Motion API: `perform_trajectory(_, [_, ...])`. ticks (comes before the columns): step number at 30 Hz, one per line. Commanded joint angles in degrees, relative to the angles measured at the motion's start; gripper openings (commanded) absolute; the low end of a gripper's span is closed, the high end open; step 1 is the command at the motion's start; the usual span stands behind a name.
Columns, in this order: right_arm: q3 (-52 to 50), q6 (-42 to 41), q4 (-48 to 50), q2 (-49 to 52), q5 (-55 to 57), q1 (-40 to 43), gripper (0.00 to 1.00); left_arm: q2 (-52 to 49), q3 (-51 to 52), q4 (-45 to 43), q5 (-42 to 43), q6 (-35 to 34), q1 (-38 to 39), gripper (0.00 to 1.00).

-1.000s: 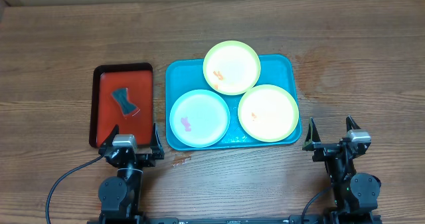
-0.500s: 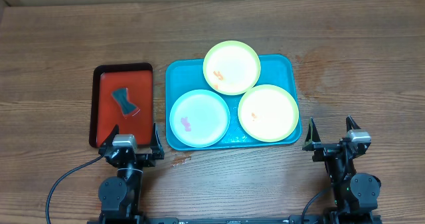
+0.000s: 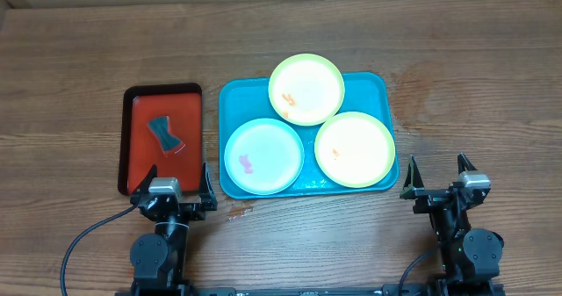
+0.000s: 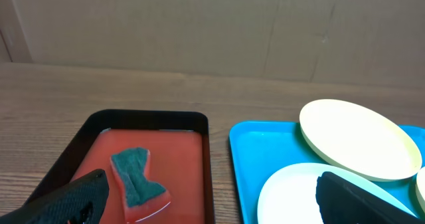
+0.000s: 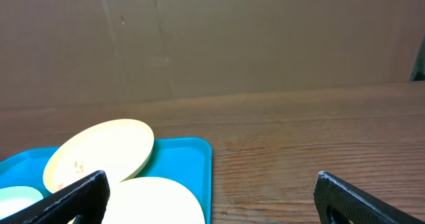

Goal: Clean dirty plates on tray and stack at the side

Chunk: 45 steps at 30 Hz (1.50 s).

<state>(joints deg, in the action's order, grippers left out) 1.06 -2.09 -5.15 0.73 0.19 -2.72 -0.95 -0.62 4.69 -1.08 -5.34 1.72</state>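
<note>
The turquoise tray (image 3: pixel 233 98) lies mid-table and holds three plates. A yellow-green plate (image 3: pixel 306 89) with orange smears sits at the back, overhanging the rim. A light blue plate (image 3: pixel 263 156) with a pink smear is front left. A second yellow-green plate (image 3: pixel 354 148) is front right. My left gripper (image 3: pixel 178 186) is open and empty at the front edge, before the red tray. My right gripper (image 3: pixel 436 176) is open and empty, right of the turquoise tray. The left wrist view shows the tray (image 4: pixel 249 151) and back plate (image 4: pixel 358 139); the right wrist view shows the tray (image 5: pixel 192 154) and plates (image 5: pixel 99 151).
A red tray with black rim (image 3: pixel 163 136) stands left of the turquoise tray and holds a dark teal sponge (image 3: pixel 164 134), also in the left wrist view (image 4: pixel 136 176). A small scrap (image 3: pixel 238 212) lies on the wood in front of the turquoise tray. A cardboard wall stands behind the table.
</note>
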Motion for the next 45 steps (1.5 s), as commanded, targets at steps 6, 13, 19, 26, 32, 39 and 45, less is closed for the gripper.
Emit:
perform_trajectory(6, [-0.6, 0.2, 0.3, -0.5, -0.2, 0.1, 1.00, 0.6, 0.3, -0.9, 4.3, -0.8, -0.5, 1.00])
perform_trajectory(13, [-0.6, 0.2, 0.3, -0.5, -0.2, 0.1, 1.00, 0.6, 0.3, -7.3, 15.2, -5.9, -0.5, 0.99])
perform_trajectory(19, [-0.6, 0.2, 0.3, -0.5, -0.2, 0.1, 1.00, 0.6, 0.2, -24.8, 10.5, -6.9, -0.6, 1.00])
perform_trajectory(26, [-0.6, 0.2, 0.3, -0.5, -0.2, 0.1, 1.00, -2.8, -11.4, -22.1, 3.8, -0.7, -0.6, 1.00])
perform_trajectory(32, [-0.6, 0.2, 0.3, -0.5, -0.2, 0.1, 1.00, -20.8, -34.9, 2.2, 0.8, 2.8, -0.6, 1.00])
perform_trajectory(39, [-0.6, 0.2, 0.3, -0.5, -0.2, 0.1, 1.00, -43.3, -56.3, 23.0, 12.8, 4.0, -0.6, 1.00])
perform_trajectory(45, [-0.6, 0.2, 0.3, -0.5, -0.2, 0.1, 1.00, -55.8, -60.0, 31.7, 3.3, 3.5, -0.6, 1.00])
